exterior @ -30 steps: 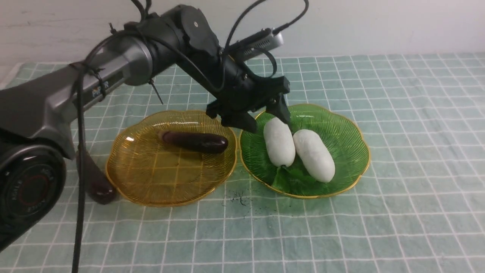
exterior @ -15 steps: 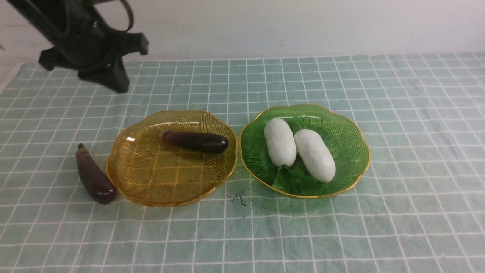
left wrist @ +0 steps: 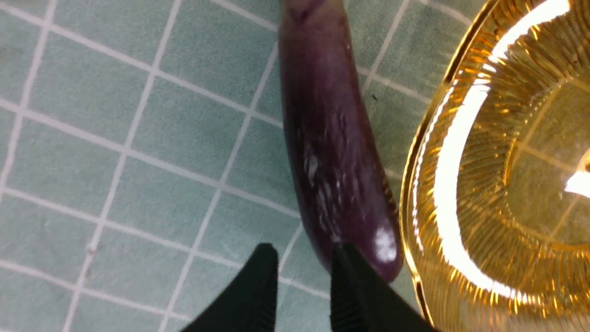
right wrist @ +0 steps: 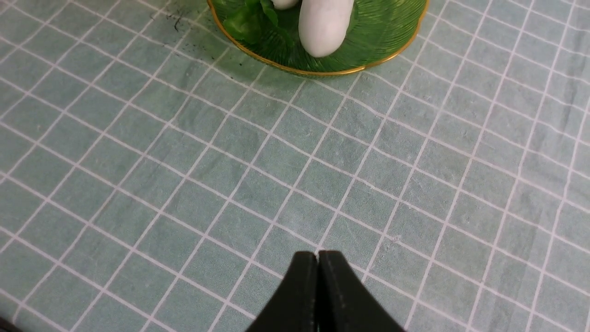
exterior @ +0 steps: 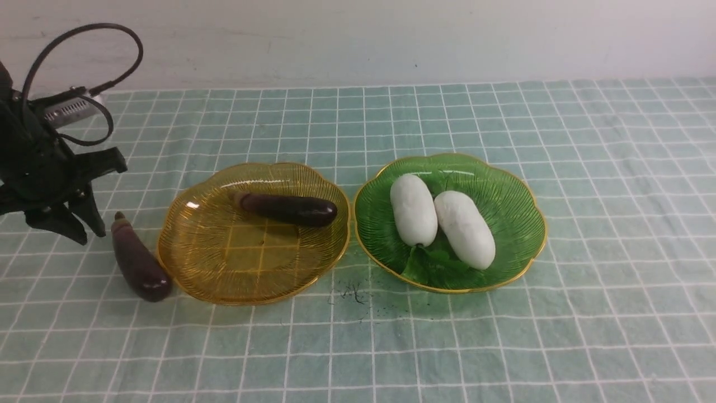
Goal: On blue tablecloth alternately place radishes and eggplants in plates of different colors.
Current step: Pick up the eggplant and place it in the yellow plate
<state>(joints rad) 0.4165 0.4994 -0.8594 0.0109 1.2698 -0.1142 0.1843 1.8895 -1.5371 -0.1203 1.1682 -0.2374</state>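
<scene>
Left gripper (exterior: 89,230) angled down beside eggplant (exterior: 140,263), jaws slightly parted, contact unclear

The pale teal-blue grid-lined tablecloth (exterior: 559,140) is matt woven fabric. The amber-yellow scalloped plate (exterior: 240,268) and, at its 3 o'clock, the green scalloped plate (exterior: 506,196) are translucent, ribbed and glossy, with gilt rims. The two dark purple eggplants (exterior: 140,263) (exterior: 288,210) are smooth and glossy. The two oblong white radishes (exterior: 413,209) (exterior: 464,228) are matt.

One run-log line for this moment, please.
left gripper: open, near loose dark purple eggplant; right gripper: shut; amber ribbed plate: second eggplant; green ribbed plate: two white radishes
</scene>
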